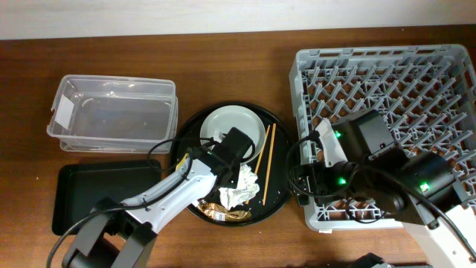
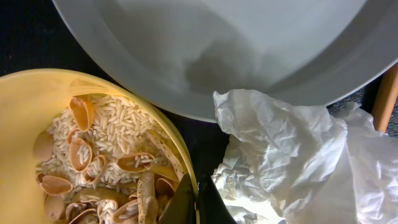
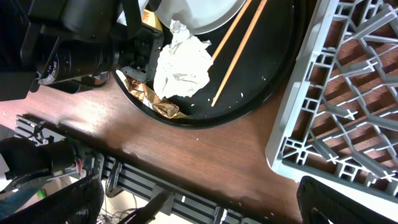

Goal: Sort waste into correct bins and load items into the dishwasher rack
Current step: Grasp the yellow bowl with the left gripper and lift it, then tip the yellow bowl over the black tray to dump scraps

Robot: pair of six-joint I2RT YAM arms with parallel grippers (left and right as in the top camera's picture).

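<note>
In the left wrist view my left gripper (image 2: 196, 204) is shut on the rim of the yellow bowl (image 2: 25, 106), one finger inside and one outside. The bowl holds rice and nut shells (image 2: 99, 143). A crumpled white napkin (image 2: 292, 162) lies right beside it, and the pale plate (image 2: 249, 50) sits behind. From overhead, my left gripper (image 1: 223, 160) is over the round black tray (image 1: 279, 201), between the plate (image 1: 230, 125) and the napkin (image 1: 239, 186), and hides the bowl. A foil wrapper (image 1: 227, 214) and two chopsticks (image 1: 266, 160) lie on that tray. My right gripper (image 3: 196, 193) hangs open and empty beside the dishwasher rack (image 1: 401, 97).
A clear plastic tub (image 1: 111, 115) stands at the back left, with a flat black rectangular tray (image 1: 97, 193) in front of it. The rack's corner (image 3: 348, 93) is close to the round tray's right rim. The table's front edge (image 3: 186, 168) shows in the right wrist view.
</note>
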